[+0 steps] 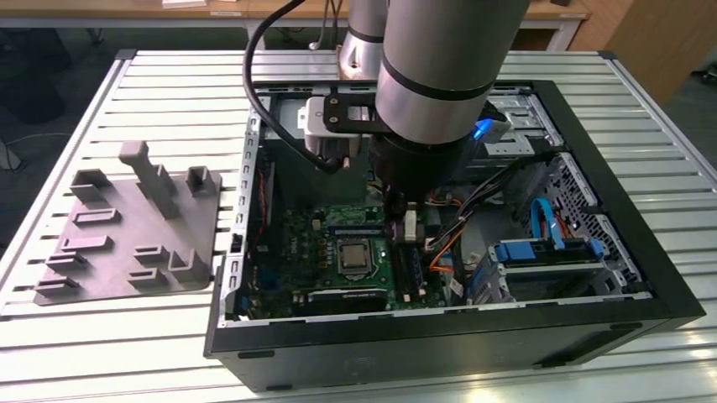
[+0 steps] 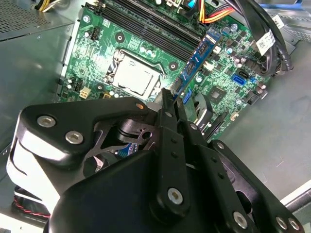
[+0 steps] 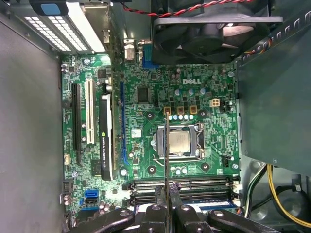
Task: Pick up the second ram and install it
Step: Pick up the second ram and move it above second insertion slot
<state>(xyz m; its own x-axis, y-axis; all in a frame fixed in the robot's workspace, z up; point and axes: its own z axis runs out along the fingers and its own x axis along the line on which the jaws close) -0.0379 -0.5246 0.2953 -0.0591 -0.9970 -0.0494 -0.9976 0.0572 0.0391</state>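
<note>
Plainly mid-install, past the pick-up. Furthest from the gripper (image 1: 405, 222), off toward the exterior view's left: a grey holder tray (image 1: 117, 256) on the slatted table (image 1: 134, 336), well apart from the work. Nearer in, the open computer case (image 1: 448, 344), with the arm (image 1: 442, 84) reaching down into it and the gripper low over the green board (image 3: 204, 97). Jaws drawn narrow and pinching the memory stick (image 3: 166, 155), seen edge-on in the first wrist view as one thin dark line running out from the jaws across the processor socket (image 3: 177, 143). Just beside the jaws in that view, the long black memory slots (image 3: 204, 184); stick above the board and, by the look of it, not yet seated. Judged as the lining-up stage: calls for the stick's lower edge squared along a free slot and directly over it, then a straight press down with no tilt. Beyond the gripper toward the exterior view's right, a blue cable (image 1: 545, 220) and loose wiring, near enough to snag. Hard to make out: the free slot, any stick already seated, and the held stick's lie against the slots, all masked by the gripper's own black linkage in the second wrist view and by the arm in the exterior view.
</note>
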